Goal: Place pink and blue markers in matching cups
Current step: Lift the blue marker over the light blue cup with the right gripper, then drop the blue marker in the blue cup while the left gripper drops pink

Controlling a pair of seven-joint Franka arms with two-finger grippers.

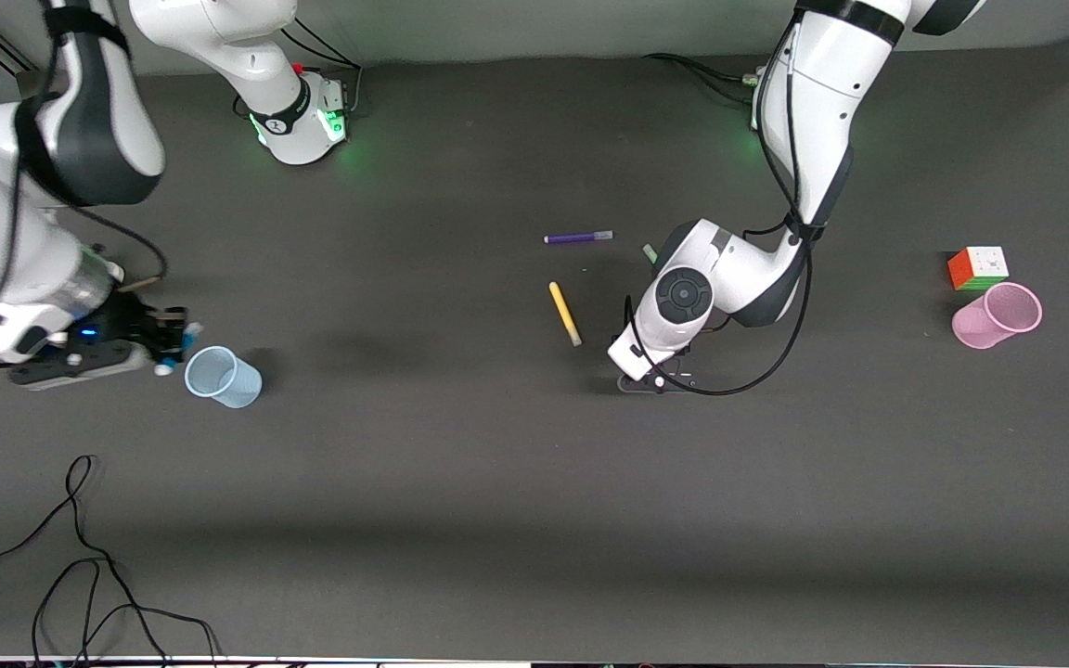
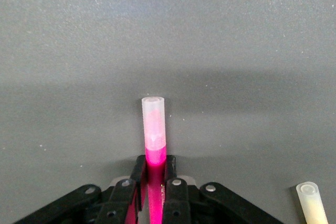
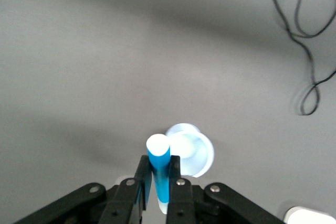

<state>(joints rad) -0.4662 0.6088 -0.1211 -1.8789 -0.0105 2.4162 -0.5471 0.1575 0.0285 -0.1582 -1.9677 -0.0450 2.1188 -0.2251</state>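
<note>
- R gripper [image 3: 157, 184]: fingers clamped on blue marker [image 3: 158, 169], white end sticking out past the tips. Hangs high up near blue cup [image 1: 222, 377], at the R arm's end of the table; in the R wrist view the cup's open mouth [image 3: 190, 153] sits right next to the marker tip.
- Blue cup upright on the dark table [image 1: 460, 482], empty as far as I can see.
- L gripper [image 2: 155, 182]: fingers closed on pink marker [image 2: 154, 140], magenta body between the pads, paler translucent end poking out ahead of them. Down low over the mid-table, wrist hides it in the front view [image 1: 653, 378].
- Yellow marker [image 1: 564, 314] lies flat just beside L gripper, toward the R arm's end; its pale end also shows in the L wrist view [image 2: 312, 202].
- Purple marker [image 1: 578, 237] flat, near L arm's wrist, closer to the bases than the yellow one.
- Pink cup [image 1: 997, 315] well apart from L gripper, at the L arm's end, touching or almost touching the puzzle cube [image 1: 978, 267]; can't tell which.
</note>
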